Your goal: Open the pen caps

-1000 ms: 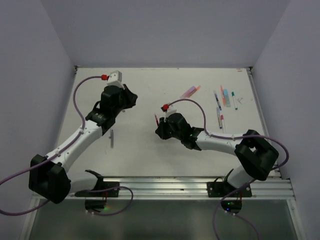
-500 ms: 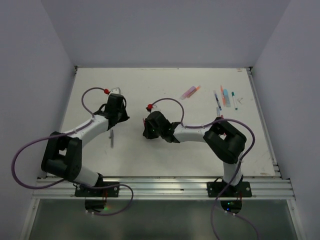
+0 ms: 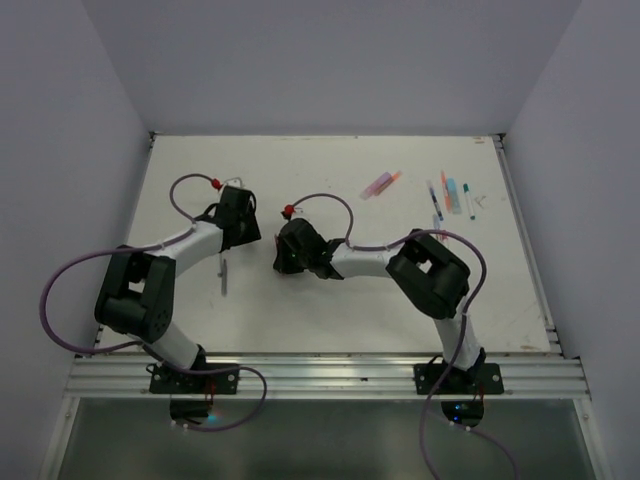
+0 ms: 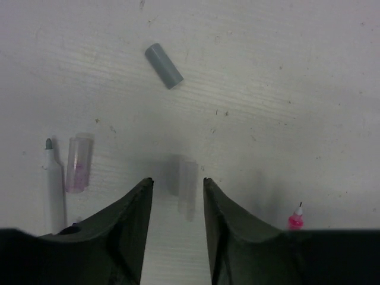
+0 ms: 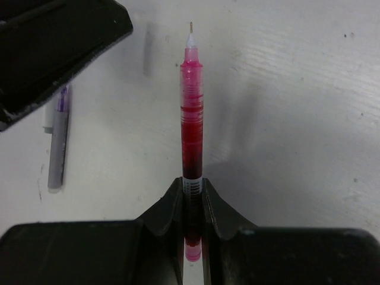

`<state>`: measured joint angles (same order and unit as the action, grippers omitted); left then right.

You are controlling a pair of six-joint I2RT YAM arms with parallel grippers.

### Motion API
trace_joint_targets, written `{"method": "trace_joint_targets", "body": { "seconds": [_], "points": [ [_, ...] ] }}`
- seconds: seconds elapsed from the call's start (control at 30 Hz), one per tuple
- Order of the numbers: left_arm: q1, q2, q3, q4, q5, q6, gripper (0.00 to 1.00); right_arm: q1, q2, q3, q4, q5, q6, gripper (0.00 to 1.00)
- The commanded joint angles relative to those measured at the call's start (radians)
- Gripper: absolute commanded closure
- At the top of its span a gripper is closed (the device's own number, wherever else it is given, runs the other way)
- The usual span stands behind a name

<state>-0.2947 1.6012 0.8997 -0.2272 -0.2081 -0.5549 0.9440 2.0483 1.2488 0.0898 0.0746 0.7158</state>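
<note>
The red pen (image 5: 191, 113) sits clamped between the right jaws, tip outward.

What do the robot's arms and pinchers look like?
Each arm is white tubes joined by chunky black joints. A purple cable loops off the left arm and the right arm, ending in a red plug near the wrist. The left gripper and right gripper each have two black wedge-shaped fingers.
</note>
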Motion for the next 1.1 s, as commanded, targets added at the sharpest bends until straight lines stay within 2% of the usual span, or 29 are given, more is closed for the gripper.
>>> {"method": "trace_joint_targets", "body": {
  "seconds": [0.0, 0.13, 0.17, 0.2, 0.27, 0.37, 0.43, 0.77, 1.07],
  "points": [
    [0.008, -0.035, 0.036, -0.023, -0.028, 0.012, 0.5, 0.009, 0.038, 0.061, -0.007, -0.027, 0.037, 1.0],
    [0.008, -0.072, 0.053, -0.055, -0.042, 0.016, 0.35, 0.009, 0.061, 0.077, -0.002, -0.033, 0.057, 1.0],
    [0.008, -0.079, 0.059, -0.066, -0.045, 0.016, 0.34, 0.009, 0.064, 0.08, -0.001, -0.038, 0.059, 1.0],
    [0.008, -0.087, 0.065, -0.076, -0.05, 0.018, 0.27, 0.007, 0.073, 0.084, -0.001, -0.039, 0.06, 1.0],
    [0.006, -0.13, 0.073, -0.096, -0.059, 0.018, 0.21, 0.009, 0.082, 0.101, -0.012, -0.044, 0.063, 1.0],
    [0.014, -0.196, 0.088, -0.132, -0.091, 0.024, 0.06, 0.009, 0.095, 0.11, -0.015, -0.042, 0.07, 0.95],
    [0.023, -0.246, 0.1, -0.162, -0.119, 0.041, 0.01, 0.007, 0.101, 0.112, -0.018, -0.039, 0.082, 0.91],
    [0.081, -0.431, 0.085, -0.221, -0.136, 0.134, 0.0, 0.007, 0.116, 0.098, -0.025, -0.026, 0.113, 0.68],
    [0.088, -0.55, -0.021, -0.176, -0.169, 0.182, 0.0, 0.007, 0.069, 0.061, -0.03, -0.004, 0.119, 0.65]
  ]
}}
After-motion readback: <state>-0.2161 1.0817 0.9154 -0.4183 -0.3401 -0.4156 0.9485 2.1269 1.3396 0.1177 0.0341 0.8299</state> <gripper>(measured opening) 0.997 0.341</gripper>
